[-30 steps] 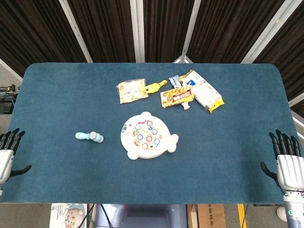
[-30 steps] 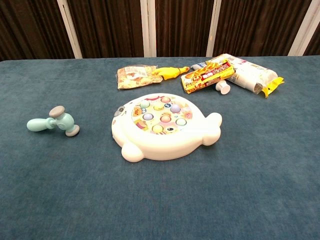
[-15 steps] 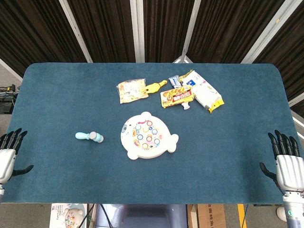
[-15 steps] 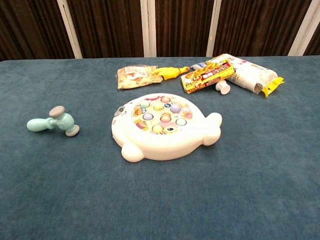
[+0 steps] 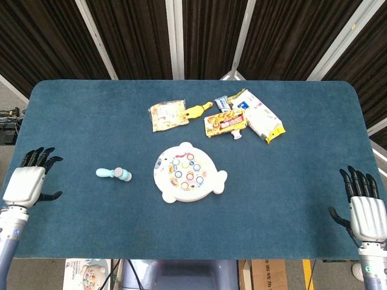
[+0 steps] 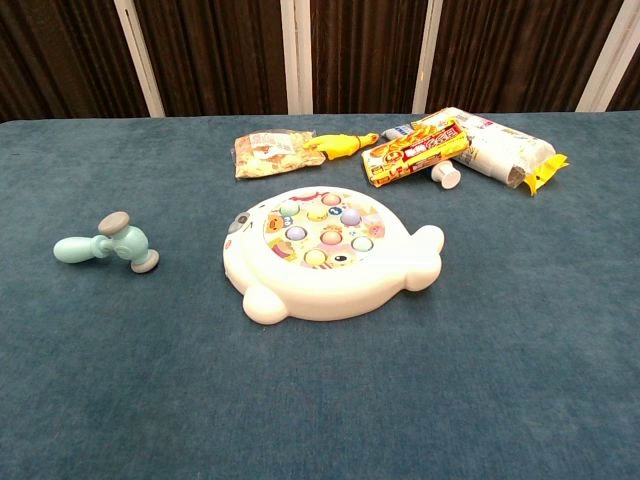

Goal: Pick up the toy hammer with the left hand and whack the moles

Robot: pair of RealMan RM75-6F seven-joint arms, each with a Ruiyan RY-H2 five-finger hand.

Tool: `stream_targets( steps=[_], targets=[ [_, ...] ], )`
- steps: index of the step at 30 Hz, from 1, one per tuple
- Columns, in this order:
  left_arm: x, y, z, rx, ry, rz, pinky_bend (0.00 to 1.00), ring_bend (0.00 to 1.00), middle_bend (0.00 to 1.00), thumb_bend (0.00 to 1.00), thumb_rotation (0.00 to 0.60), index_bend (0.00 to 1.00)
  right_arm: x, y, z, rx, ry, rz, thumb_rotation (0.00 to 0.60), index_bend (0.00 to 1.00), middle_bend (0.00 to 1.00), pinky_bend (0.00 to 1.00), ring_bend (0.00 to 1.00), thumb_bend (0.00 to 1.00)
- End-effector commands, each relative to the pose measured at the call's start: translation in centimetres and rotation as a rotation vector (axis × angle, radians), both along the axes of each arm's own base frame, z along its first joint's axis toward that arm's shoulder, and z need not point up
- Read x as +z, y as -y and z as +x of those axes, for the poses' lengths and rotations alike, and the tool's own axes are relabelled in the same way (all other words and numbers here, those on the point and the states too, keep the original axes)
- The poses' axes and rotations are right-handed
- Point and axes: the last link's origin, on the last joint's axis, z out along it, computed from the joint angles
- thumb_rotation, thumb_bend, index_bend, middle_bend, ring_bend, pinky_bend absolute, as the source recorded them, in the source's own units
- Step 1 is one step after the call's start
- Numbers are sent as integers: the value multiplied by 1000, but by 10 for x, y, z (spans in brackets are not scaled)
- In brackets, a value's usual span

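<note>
The light-blue toy hammer (image 5: pixel 113 174) (image 6: pixel 106 244) lies on the blue table left of the white whale-shaped mole game (image 5: pixel 188 173) (image 6: pixel 328 252), whose coloured moles sit in its round top. My left hand (image 5: pixel 28 182) hovers over the table's left edge, well left of the hammer, fingers apart and empty. At the table's right front edge my right hand (image 5: pixel 364 211) stays spread and empty. Neither hand shows in the chest view.
Behind the game lie a yellow snack bag (image 5: pixel 169 115) (image 6: pixel 267 154), a yellow toy (image 5: pixel 198 110), a red-yellow packet (image 5: pixel 225 122) (image 6: pixel 415 150) and a white pack (image 5: pixel 261 115) (image 6: pixel 503 147). The blue table cloth (image 5: pixel 290 169) spreads to all edges.
My left hand has moved in over the table's left edge, toward the hammer. The right hand has barely shifted. Objects on the table have not moved.
</note>
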Motion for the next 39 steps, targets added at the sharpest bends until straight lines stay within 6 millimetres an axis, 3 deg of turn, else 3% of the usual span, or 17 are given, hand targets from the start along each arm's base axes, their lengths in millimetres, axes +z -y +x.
stream_targets(
  steps=[1, 8, 21, 39],
  targets=[
    [-15, -20, 15, -3, -8, -43, 20, 0, 144, 249, 600, 336, 0, 0, 0, -1, 4, 1, 600, 0, 0, 0, 0, 249],
    [-43, -43, 34, 10, -11, -103, 21, 0, 180, 319, 600, 395, 1, 1, -1, -5, 19, 0, 600, 0, 0, 0, 0, 250],
    [-88, -63, 55, 15, -62, -160, 21, 0, 194, 368, 600, 464, 0, 1, -1, -10, 50, 11, 600, 0, 0, 0, 0, 250],
    [-119, -74, 67, 37, -71, -179, 33, 0, 227, 435, 600, 501, 0, 2, -1, -11, 78, 17, 600, 0, 0, 0, 0, 249]
  ],
)
